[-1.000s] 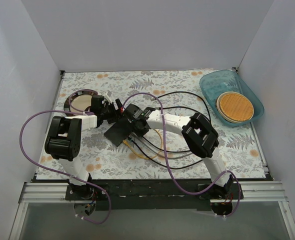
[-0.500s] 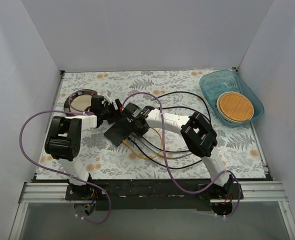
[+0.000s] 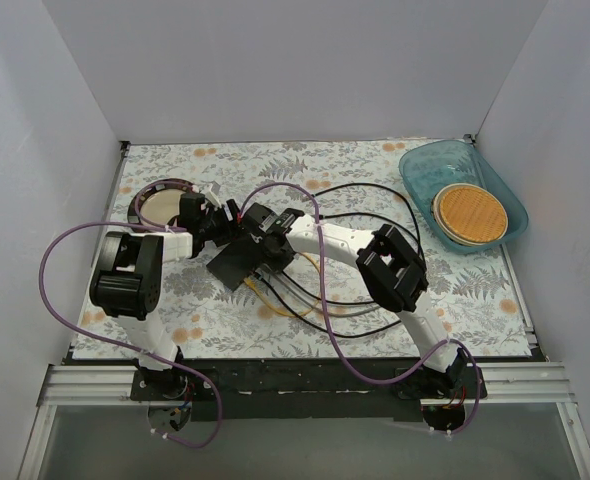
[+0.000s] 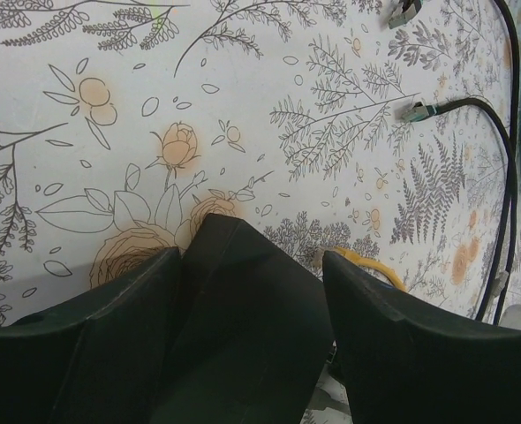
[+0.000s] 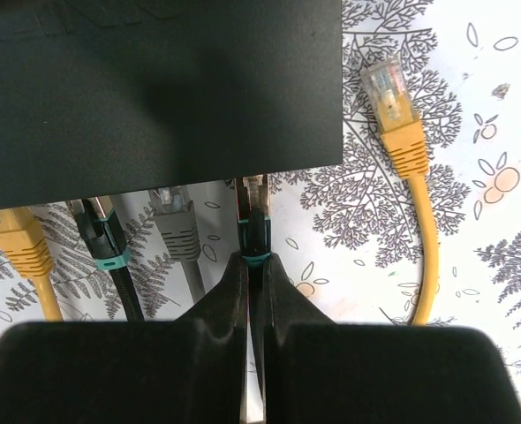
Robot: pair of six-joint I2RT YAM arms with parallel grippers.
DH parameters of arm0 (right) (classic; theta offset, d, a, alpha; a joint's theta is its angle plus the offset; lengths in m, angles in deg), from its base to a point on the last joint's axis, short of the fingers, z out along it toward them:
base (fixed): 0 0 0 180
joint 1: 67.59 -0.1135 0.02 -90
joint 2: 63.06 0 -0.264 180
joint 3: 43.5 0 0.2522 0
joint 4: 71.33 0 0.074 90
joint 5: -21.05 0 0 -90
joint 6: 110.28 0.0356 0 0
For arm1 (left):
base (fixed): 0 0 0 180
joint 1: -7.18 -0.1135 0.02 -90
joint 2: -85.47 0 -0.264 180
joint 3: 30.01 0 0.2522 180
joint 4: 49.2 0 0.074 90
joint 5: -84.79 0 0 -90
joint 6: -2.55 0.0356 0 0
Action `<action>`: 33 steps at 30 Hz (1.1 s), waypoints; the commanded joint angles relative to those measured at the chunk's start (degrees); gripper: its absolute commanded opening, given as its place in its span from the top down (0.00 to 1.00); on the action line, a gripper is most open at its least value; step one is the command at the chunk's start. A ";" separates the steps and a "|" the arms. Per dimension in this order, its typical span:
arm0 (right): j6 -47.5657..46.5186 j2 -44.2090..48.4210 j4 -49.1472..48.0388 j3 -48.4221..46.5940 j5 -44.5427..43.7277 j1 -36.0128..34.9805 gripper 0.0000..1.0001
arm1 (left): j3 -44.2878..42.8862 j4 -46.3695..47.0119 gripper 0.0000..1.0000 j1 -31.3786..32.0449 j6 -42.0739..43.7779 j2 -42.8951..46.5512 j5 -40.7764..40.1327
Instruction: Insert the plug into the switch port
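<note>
The switch (image 3: 235,263), a flat matte-black box, lies on the flowered mat mid-table. My left gripper (image 3: 218,226) reaches it from the left. In the left wrist view the switch (image 4: 243,327) sits between the open jaws of the left gripper (image 4: 252,258): the left finger (image 4: 93,344) is against it, and a thin gap shows at the right finger (image 4: 419,344). My right gripper (image 5: 253,265) is shut on the plug (image 5: 254,231), black with a teal collar. The plug's tip meets the lower edge of the switch (image 5: 154,88), near its right corner.
A yellow plug (image 5: 18,240), a black one (image 5: 101,234) and a grey one (image 5: 177,225) sit along the same switch edge. A loose yellow plug (image 5: 393,106) lies right of it. Cables loop over the mat (image 3: 375,200). Round plate (image 3: 160,200) far left, blue bowl (image 3: 462,195) far right.
The left gripper's jaws have narrowed around the switch. The right arm has shifted slightly left, still holding the plug at the switch edge.
</note>
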 commanded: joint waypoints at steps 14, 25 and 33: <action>-2.02 -0.09 -9.26 -0.11 -7.93 0.22 0.99 | 1.58 -2.71 0.38 1.39 -0.41 -2.33 6.64; -3.60 0.70 -14.98 -0.72 -4.67 0.22 0.99 | 0.97 -2.62 0.44 3.06 -0.33 -4.17 8.31; -5.10 -0.09 -18.14 -5.12 -4.59 1.18 0.99 | 0.18 -2.62 0.49 5.52 -0.50 -5.05 9.01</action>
